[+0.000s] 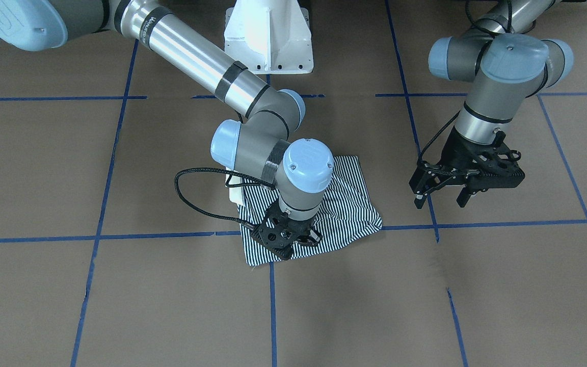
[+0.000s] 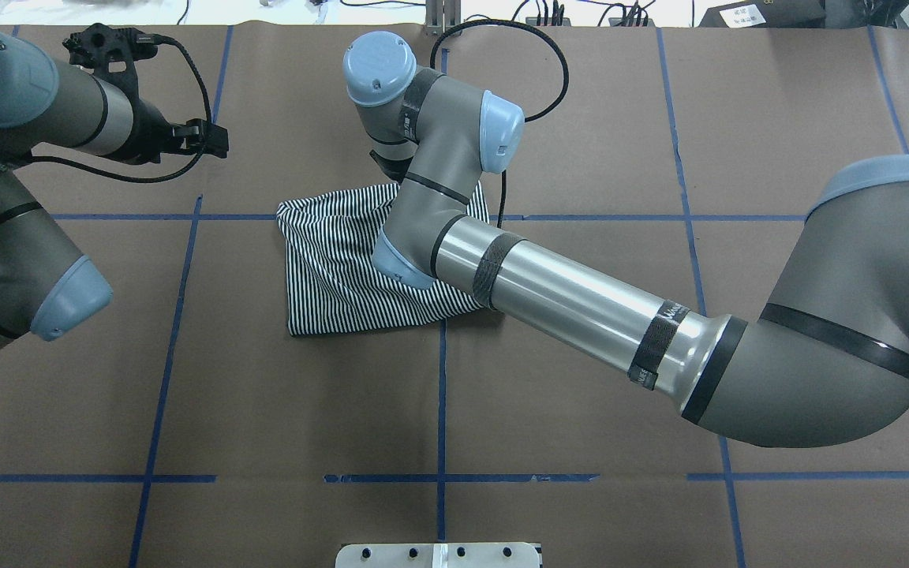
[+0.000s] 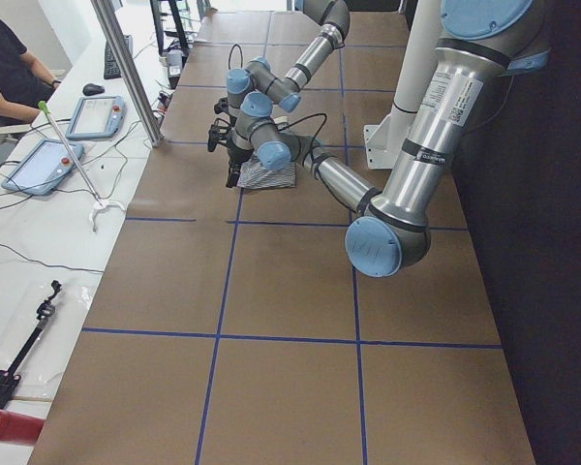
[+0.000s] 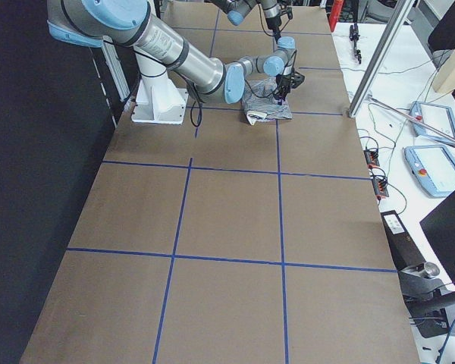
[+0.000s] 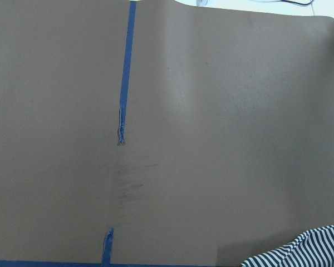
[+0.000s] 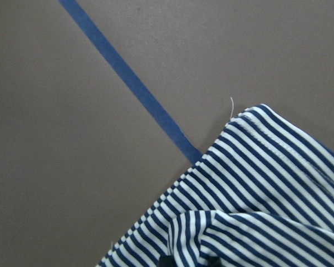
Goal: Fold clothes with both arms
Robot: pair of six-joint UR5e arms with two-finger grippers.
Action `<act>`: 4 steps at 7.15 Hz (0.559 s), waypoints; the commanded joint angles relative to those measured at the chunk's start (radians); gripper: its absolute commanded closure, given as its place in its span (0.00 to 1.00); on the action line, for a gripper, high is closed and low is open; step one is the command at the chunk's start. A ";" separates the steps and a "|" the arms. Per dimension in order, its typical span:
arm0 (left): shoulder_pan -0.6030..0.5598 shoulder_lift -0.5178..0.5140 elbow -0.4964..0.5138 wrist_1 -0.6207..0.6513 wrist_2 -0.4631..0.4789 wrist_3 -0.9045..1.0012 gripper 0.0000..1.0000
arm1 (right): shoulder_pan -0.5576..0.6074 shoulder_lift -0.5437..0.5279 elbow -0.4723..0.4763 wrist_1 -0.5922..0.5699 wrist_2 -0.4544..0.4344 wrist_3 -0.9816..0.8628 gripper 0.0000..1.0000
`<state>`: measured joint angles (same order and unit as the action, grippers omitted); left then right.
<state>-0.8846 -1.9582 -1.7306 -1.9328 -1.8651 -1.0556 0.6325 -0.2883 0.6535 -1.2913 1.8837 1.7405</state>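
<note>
Now | 1 shirt (image 1: 347,204) | 2 pincers | left pincer (image 1: 440,202) spread | right pincer (image 1: 287,243) pinching shirt

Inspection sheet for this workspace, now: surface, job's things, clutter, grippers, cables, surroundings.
Surface: table covered in brown paper, marked with a blue tape grid.
Job's things: striped shirt folded to a rough square near the middle; cream collar peeks out at one edge.
Clutter: nothing seen on the table.
Grippers: right gripper is down on the shirt's edge, open or shut unclear; left gripper is open, empty, over bare table beside the shirt.
Cables: black cable loops off the right wrist above the shirt; another at the left wrist.
Surroundings: white pedestal; side bench with control tablets; seated person.
</note>
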 commanded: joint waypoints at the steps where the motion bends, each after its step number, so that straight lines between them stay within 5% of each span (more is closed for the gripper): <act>1: 0.001 0.001 -0.001 0.000 0.000 -0.004 0.00 | 0.006 0.001 0.001 -0.013 0.000 -0.024 1.00; 4: 0.001 0.001 -0.001 0.000 0.000 -0.004 0.00 | 0.058 0.006 0.003 -0.013 -0.030 -0.035 1.00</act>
<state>-0.8829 -1.9574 -1.7318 -1.9328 -1.8653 -1.0609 0.6690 -0.2823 0.6571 -1.3037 1.8766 1.7123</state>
